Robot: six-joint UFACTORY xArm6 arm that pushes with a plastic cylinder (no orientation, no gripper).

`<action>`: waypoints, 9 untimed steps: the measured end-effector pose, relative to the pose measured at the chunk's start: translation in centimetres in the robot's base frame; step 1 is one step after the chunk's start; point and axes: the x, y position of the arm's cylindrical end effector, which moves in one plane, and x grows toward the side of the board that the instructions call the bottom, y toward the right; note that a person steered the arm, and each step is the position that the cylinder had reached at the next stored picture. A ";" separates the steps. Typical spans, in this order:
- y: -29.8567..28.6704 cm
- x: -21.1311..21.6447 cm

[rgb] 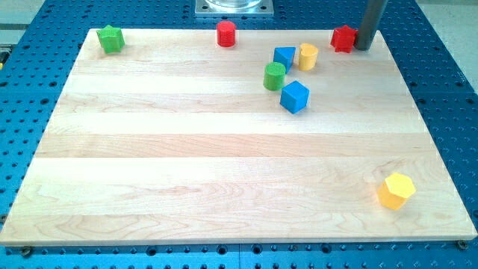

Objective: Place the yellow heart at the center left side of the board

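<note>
The yellow heart [308, 56] lies near the view's top, right of centre, touching or nearly touching a blue block [284, 57] on its left. My tip [363, 48] rests on the board at the view's top right, right against a red block [343, 39] on that block's right side. The tip is a short way to the right of the yellow heart, with the red block between them.
A green cylinder [274, 76] and a blue cube [294, 96] sit just below the heart. A red cylinder [225, 33] is at top centre, a green star [111, 39] at top left, and a yellow hexagon [395, 190] at bottom right. The wooden board [149, 149] lies on a blue perforated table.
</note>
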 end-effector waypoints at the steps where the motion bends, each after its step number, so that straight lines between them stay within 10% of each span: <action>1: 0.3 0.2; 5: -1.7 3.5; 9: -17.1 4.2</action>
